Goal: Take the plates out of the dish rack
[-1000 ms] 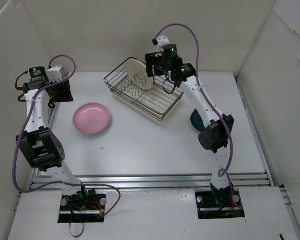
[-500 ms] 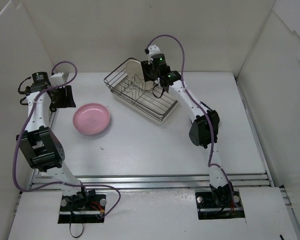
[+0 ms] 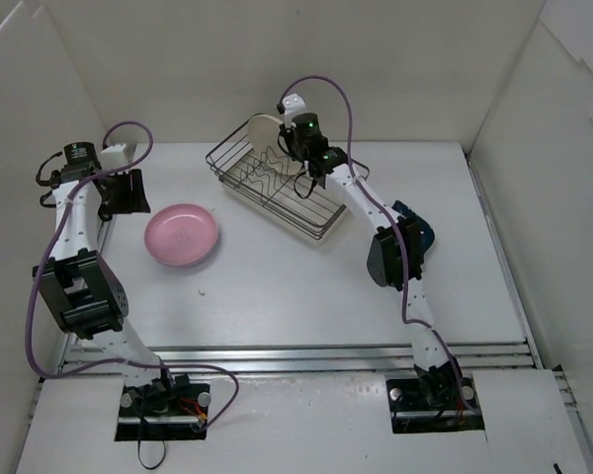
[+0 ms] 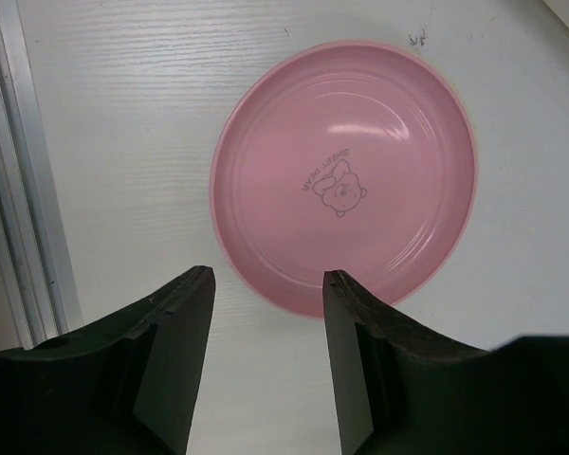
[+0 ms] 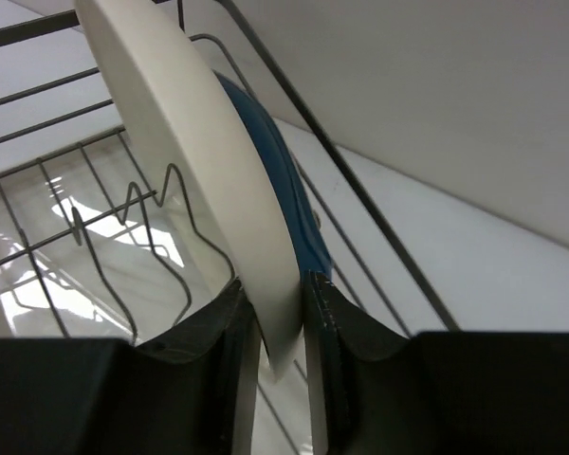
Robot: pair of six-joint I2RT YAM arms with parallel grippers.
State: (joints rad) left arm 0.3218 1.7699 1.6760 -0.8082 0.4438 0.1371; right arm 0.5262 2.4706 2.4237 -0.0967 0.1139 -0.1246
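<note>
At the near edge of the table the two arms are bolted side by side. The left arm is raised and bent over the table's left side, with its wrist turned down so that the left gripper hangs by the back left rim of a pink plate. This plate lies flat on the table. The fingers are held apart, with nothing between them and nothing touched. A small cartoon face is printed in the middle of the pink plate, with two words beside it that seem to read "SWEET DEAR"; the lettering is small and seen upside down. Further right, a dark blue plate lies on the table, partly hidden by the right arm's elbow. The right arm is stretched far forward and to the left, over the dish rack at the back of the table. There the right gripper is clamped on the rim of a cream plate, one finger pressed on each face. The cream plate is stood on edge, leaning, at the rack's far end. A second blue plate is stood close behind it; whether the two touch cannot be told
</note>
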